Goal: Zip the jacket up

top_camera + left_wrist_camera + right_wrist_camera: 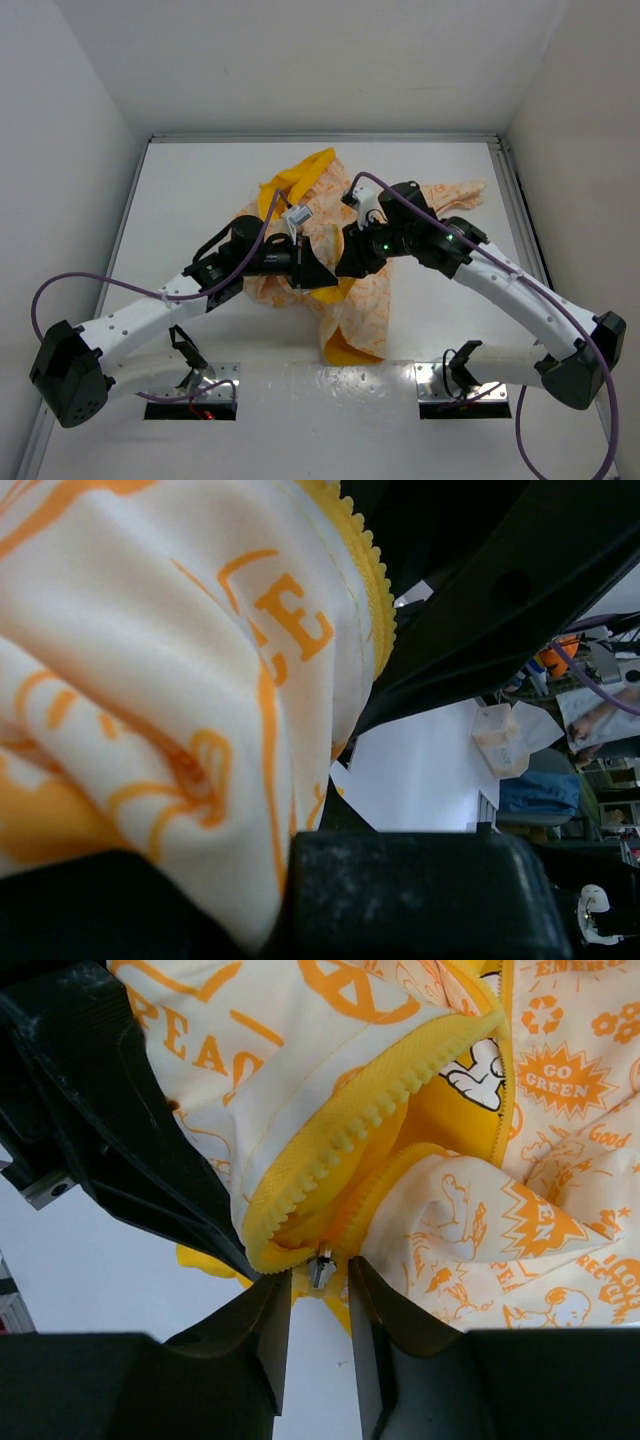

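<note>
The jacket [345, 290] lies crumpled mid-table, cream with orange print and yellow lining showing. My left gripper [318, 272] is shut on a fold of its fabric [180, 680], with the yellow zipper edging [365, 575] running past above. My right gripper [350, 262] faces it from the right, almost touching. In the right wrist view the jaws [320, 1278] stand narrowly open. The small silver zipper slider [321, 1266] sits between their tips at the bottom of the parted yellow zipper teeth [350, 1125]. The left gripper's black finger [110, 1120] holds the cloth just left of the slider.
White enclosure walls ring the white table [200, 180]. A jacket sleeve [455, 192] spreads to the back right and the yellow hood [305, 170] lies at the back. Purple cables [60, 285] loop off both arms. Metal mounting plates [460, 385] sit at the near edge.
</note>
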### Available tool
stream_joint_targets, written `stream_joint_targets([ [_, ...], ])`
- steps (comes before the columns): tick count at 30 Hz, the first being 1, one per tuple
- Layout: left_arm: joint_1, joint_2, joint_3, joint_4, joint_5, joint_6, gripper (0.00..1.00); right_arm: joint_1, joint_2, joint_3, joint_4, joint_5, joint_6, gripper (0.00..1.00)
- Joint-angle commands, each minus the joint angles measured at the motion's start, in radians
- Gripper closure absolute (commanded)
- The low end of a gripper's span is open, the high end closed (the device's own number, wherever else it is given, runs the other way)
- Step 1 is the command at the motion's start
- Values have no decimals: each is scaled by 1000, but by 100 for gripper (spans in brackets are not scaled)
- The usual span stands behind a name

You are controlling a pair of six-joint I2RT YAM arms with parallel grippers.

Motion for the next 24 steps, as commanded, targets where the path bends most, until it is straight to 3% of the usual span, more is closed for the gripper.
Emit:
stream_joint_targets([
  [1,-4,-20,22,83,41,-8,100,7,10,31,47,-1,2,72],
  [9,-4,-29,13,102,50,-18,100,6,1,20,55,-42,0,100],
  [24,-4,-51,-50,70,80,36,100,-63,15,117,151,-12,29,100],
])
